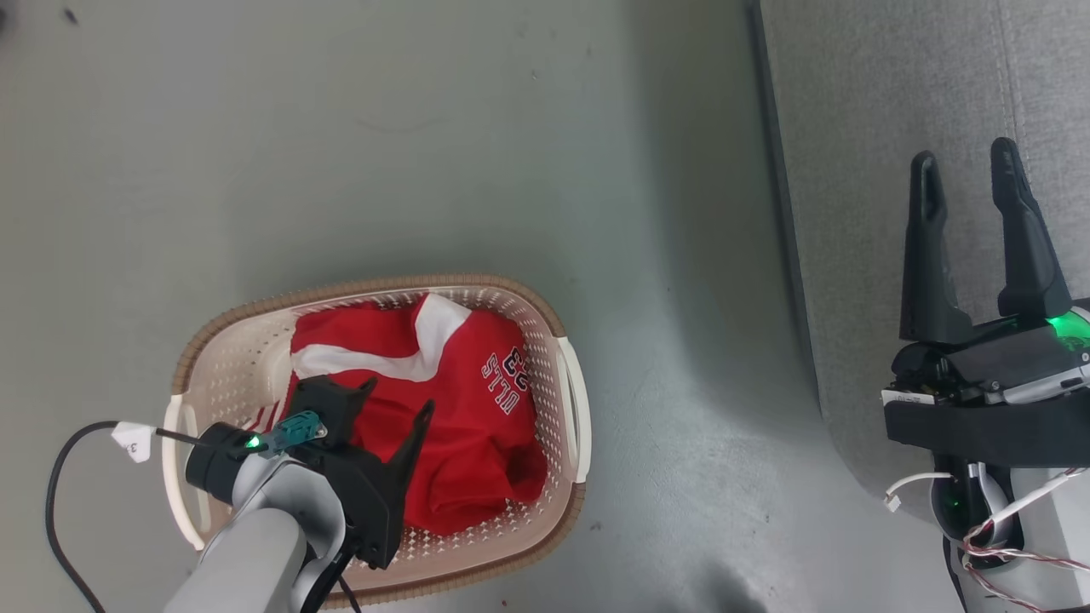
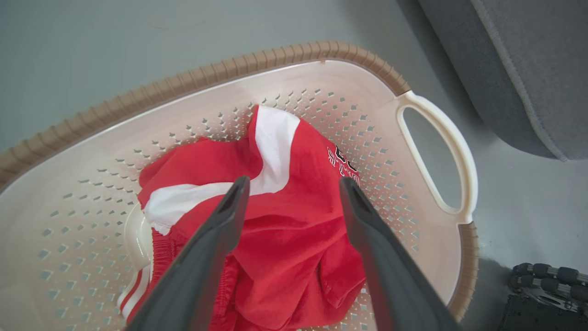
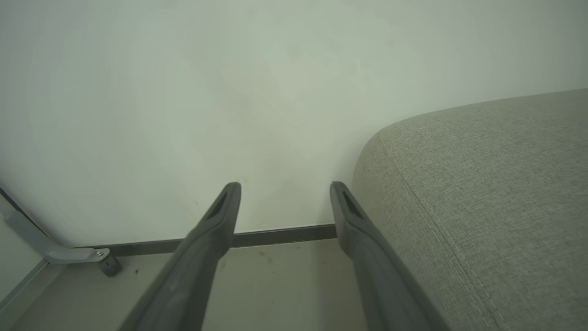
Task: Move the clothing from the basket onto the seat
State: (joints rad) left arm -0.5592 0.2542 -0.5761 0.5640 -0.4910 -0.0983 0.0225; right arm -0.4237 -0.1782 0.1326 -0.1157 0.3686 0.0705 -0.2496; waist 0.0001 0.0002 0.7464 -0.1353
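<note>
The step in hand is the first pick: all of the clothing lies in the basket, and nothing has reached the seat yet. The basket stands on the floor at the near left; the seat fills the right side, well apart from the basket with bare floor between them.

The left end effector hangs inside the basket's rim, over the near part of the red heap, its two fingers spread apart with nothing between them. In the left wrist view the fingertips frame the red fabric just below a white band, but I cannot tell whether they touch the cloth. A white striped piece peeks out at the heap's left edge, partly under the red garment.

The right end effector is also spread and empty, poised over the left edge of the seat.

The next move probably calls for lowering the left fingers into the heap so that a fold sits between them, closing firmly, and lifting high enough for the trailing cloth to clear the rim before carrying it right to the seat.
</note>
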